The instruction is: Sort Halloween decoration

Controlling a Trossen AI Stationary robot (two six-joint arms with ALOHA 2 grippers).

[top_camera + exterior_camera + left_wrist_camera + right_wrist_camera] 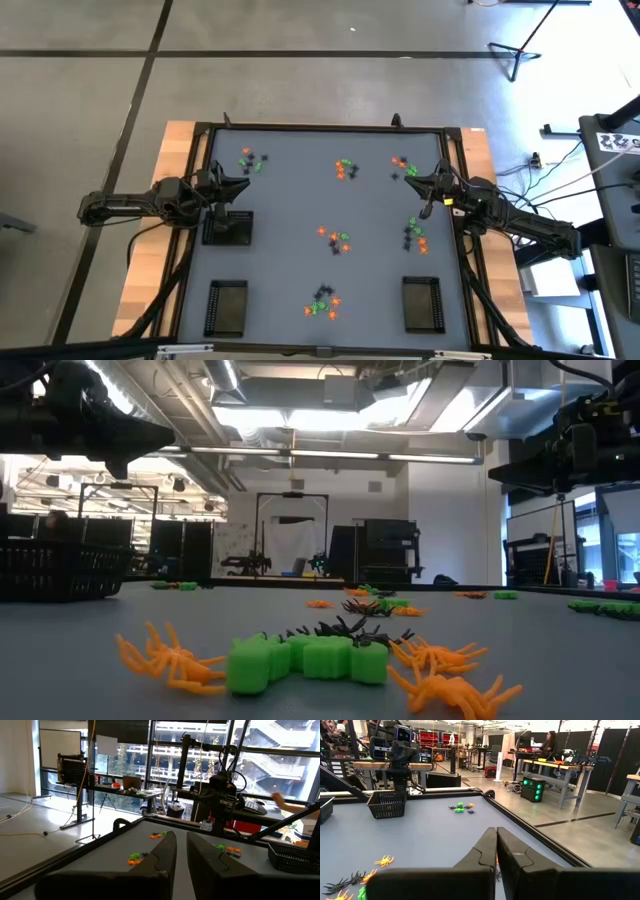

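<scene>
The Halloween decoration lies in several small heaps of orange, green and black trinkets on the grey mat: far left [252, 160], far middle [345, 169], far right [401, 164], centre [335, 239], right [416, 233] and near middle [322, 304]. In the low view the nearest heap [330, 658] shows orange spiders, green blocks and black spiders. My left gripper [247, 188] hovers level at the mat's left side; its fingers [181, 845] stand a narrow gap apart with nothing between them. My right gripper [410, 177] hovers level at the right side, shut [497, 842] and empty.
Three black mesh trays stand on the mat: one beside my left gripper [228, 228], one near left [228, 306], one near right [422, 303]. A raised black frame [330, 127] borders the mat. People and workbenches show in the room beyond the table.
</scene>
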